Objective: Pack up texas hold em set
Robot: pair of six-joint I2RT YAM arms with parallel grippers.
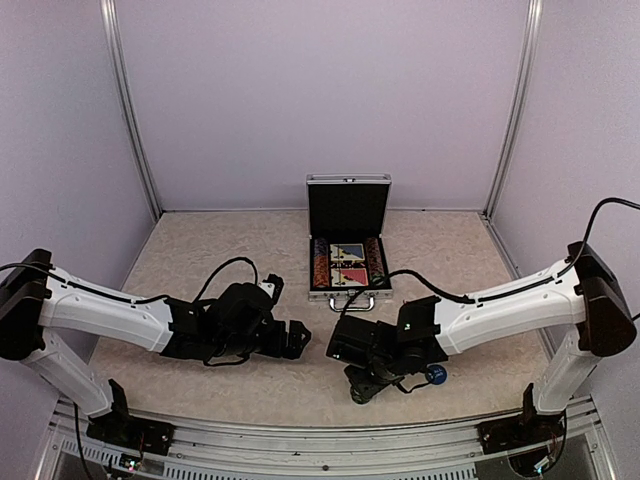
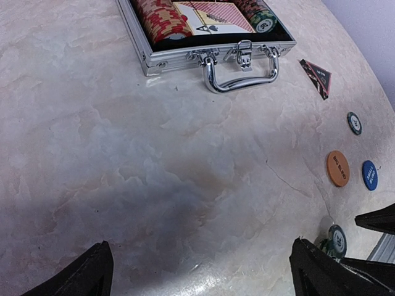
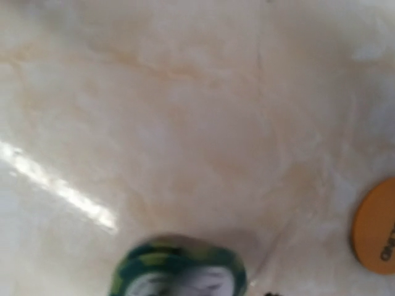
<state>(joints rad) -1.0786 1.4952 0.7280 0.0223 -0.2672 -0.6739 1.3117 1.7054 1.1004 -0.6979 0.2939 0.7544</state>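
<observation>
- The left gripper (image 2: 200, 262) has its fingers (image 2: 80, 274) spread wide, with nothing between them, over the bare table (image 2: 123, 154).
- The right gripper (image 1: 362, 385) hangs over a green-and-white chip (image 3: 179, 271). Its fingers are apart and do not hold it.
- Beside that chip, an orange disc (image 2: 337, 168), a blue disc (image 2: 369, 174), a second green chip (image 2: 353, 122) and a dark triangular marker (image 2: 318, 77) lie loose.
- Further back, the silver briefcase (image 2: 185, 58) stands with its lid up, holding red chips (image 2: 162, 21) and cards (image 2: 213, 17).
</observation>
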